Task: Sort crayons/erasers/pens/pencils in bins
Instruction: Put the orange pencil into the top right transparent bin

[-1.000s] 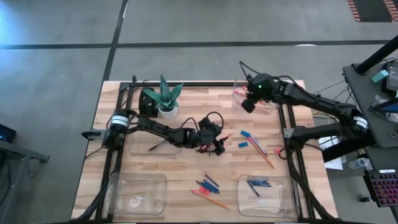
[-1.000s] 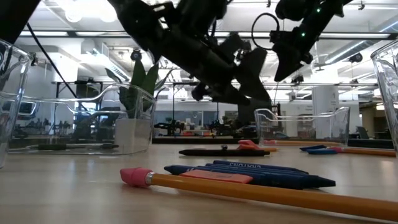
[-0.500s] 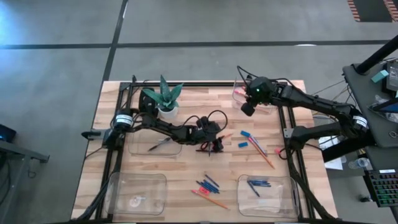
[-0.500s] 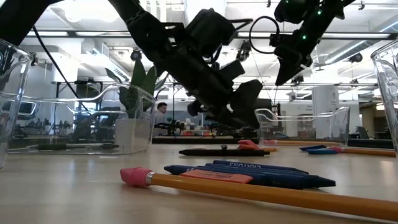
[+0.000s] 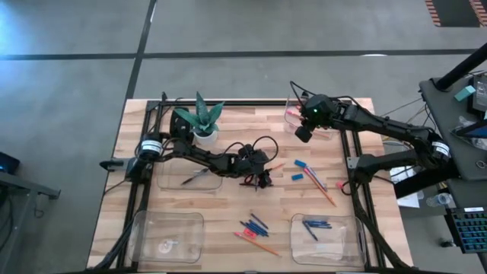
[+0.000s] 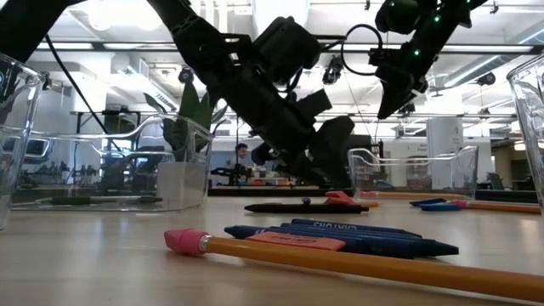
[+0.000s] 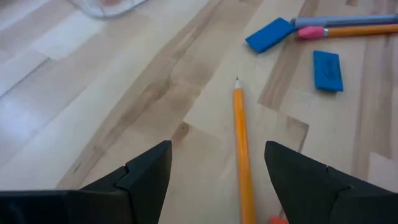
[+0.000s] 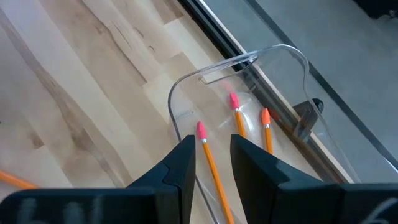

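An orange pencil (image 7: 241, 143) lies flat on the wooden table, its point toward two blue erasers (image 7: 268, 34) (image 7: 327, 70). My left gripper (image 7: 214, 186) is open and low over the table's middle (image 5: 264, 180). One finger stands on each side of the pencil, and neither touches it. My right gripper (image 8: 212, 168) hangs high over the far right bin (image 5: 304, 118) with a narrow gap between its fingers and nothing in it. Three orange pencils with pink ends (image 8: 239, 121) lie in that bin; one (image 8: 208, 155) shows through the gap.
A potted plant (image 5: 202, 122) stands at the far left. Beside it is a bin (image 5: 190, 173) with a dark pen in it. Two more bins (image 5: 167, 236) (image 5: 327, 236) sit at the near edge. Blue crayons and a pencil (image 5: 255, 227) lie between them. More sticks (image 5: 319, 183) lie to the right.
My left gripper has sunk toward the table and tipped its fingers further down, and now stands low astride the orange pencil. It has stayed open.
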